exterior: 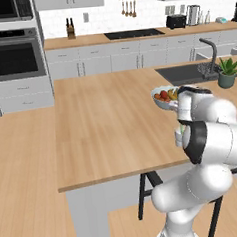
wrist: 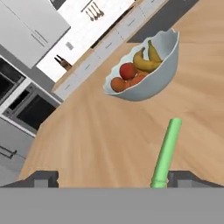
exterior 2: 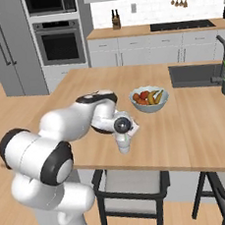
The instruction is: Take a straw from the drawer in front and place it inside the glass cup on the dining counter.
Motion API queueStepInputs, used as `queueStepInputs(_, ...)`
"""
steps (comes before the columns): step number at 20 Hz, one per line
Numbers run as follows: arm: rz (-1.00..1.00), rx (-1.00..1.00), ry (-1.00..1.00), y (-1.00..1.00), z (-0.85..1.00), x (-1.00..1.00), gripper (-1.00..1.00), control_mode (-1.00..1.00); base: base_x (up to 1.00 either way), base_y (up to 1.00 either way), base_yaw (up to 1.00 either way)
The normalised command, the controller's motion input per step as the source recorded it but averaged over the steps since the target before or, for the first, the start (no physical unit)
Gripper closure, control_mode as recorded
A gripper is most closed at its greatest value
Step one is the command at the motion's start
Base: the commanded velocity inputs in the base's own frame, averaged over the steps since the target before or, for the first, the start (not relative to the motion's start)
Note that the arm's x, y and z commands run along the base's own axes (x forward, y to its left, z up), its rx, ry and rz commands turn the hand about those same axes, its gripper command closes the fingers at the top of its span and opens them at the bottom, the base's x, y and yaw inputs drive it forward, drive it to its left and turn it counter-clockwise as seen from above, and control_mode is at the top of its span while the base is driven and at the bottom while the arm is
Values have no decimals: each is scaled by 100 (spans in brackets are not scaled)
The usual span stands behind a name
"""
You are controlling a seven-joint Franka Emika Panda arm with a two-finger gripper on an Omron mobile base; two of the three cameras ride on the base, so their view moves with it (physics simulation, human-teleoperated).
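Gripper [wrist: 107,177] over dining counter [exterior: 106,136], near its front edge, fingertips spread wide, nothing clamped between them. Straw [wrist: 167,153], bright green, rises between fingertips in hand view, closer to the right one, not gripped; lower end hidden. Glass cup [exterior 2: 123,144] stands on counter directly below hand, close to front edge, partly covered by hand. White fruit bowl [exterior 2: 149,99] just beyond, toward counter's sink end, holding bananas and red fruit. No readable writing or labels anywhere.
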Motion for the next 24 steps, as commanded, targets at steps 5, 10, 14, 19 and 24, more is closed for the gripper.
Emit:
queueStepInputs(5,-8,-18,41,-28,2,14,-100,-100,0,0,0)
queueStepInputs(10,-9,-16,44,-19,9,7,-100,-100,0,0,0)
queueStepInputs(14,-10,-12,36,-26,50,1,-100,-100,0,0,0)
queueStepInputs(19,-8,-8,27,-19,82,1,-100,-100,0,0,0)
queueStepInputs(24,-1,-1,30,4,84,0,-100,-100,0,0,0)
